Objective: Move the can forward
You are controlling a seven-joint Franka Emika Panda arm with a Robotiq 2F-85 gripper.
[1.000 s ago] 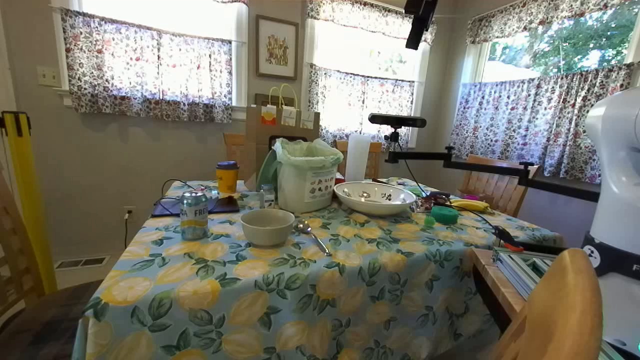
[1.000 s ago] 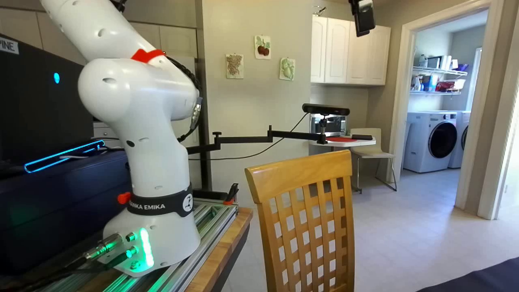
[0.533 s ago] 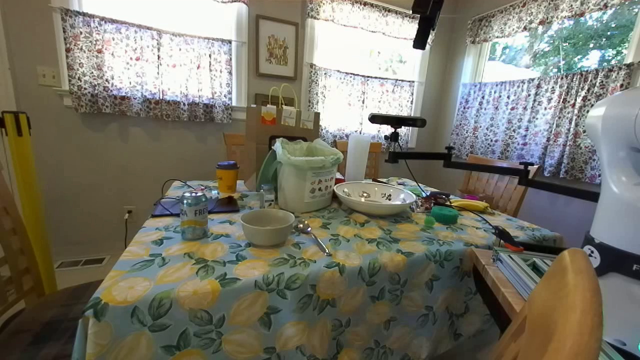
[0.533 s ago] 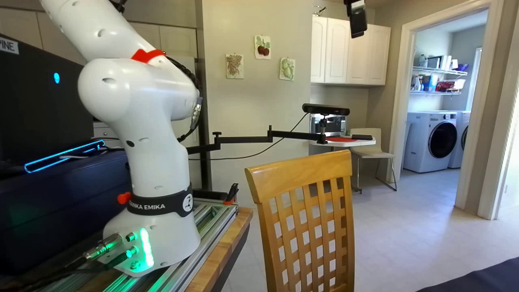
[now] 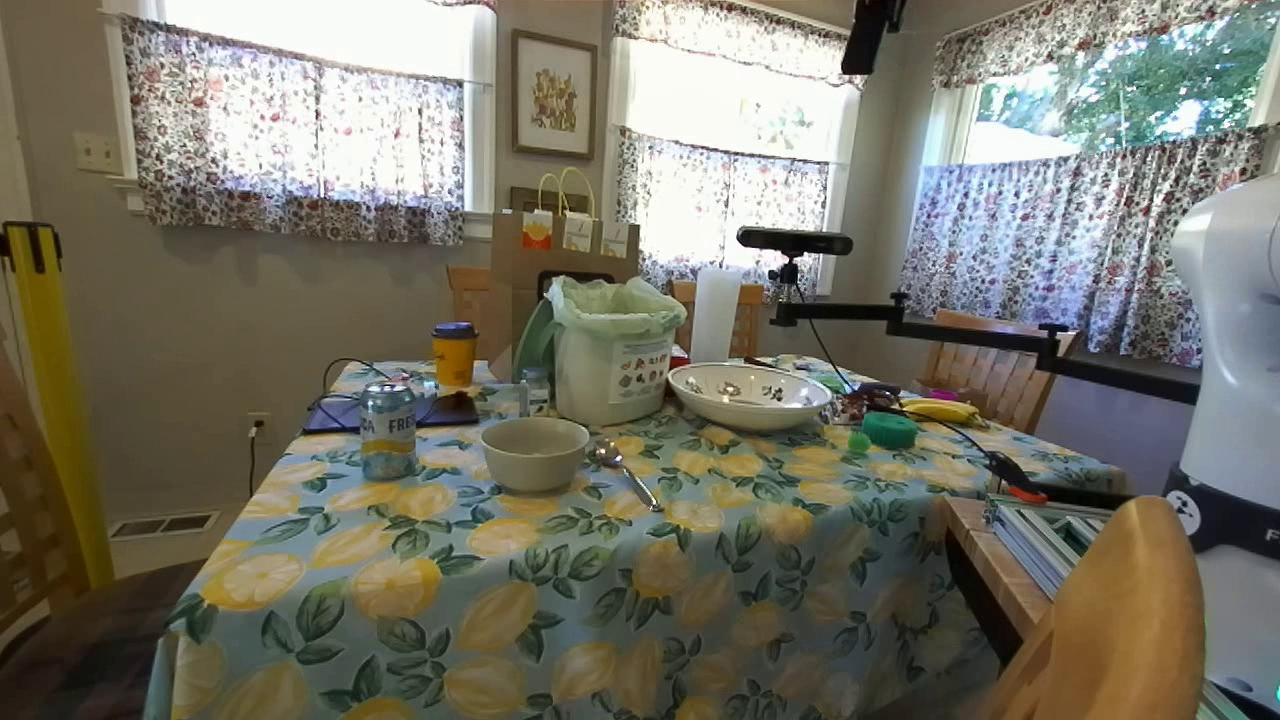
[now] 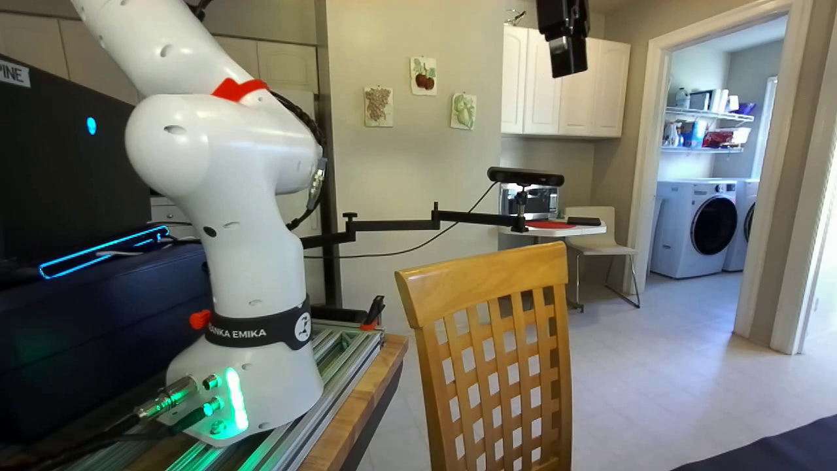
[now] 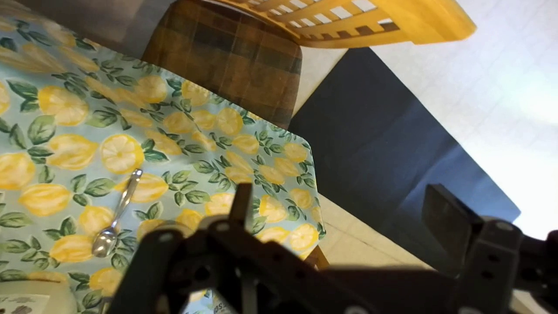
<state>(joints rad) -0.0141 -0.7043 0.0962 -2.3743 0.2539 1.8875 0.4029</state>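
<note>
In an exterior view, the can (image 5: 388,432) stands upright at the tabletop's (image 5: 720,465) left, near the bowl (image 5: 535,455) on its right; the hand (image 5: 866,50) hangs high, well apart from it. I judge this the approach: travel left, clear the bowl, then descend straight over the can.

In an exterior view, the hand (image 6: 567,59) hangs higher than the chair (image 6: 484,288), the can out of frame, so I get no depth check here.

In the wrist view, my hand is released, fingers (image 7: 240,205) spread wide around nothing. The spoon (image 7: 117,213) shows; the can I cannot identify surely. I should centre it between the fingers before lowering, squeeze lightly lest thin metal dent, and keep it upright moving forward.
</note>
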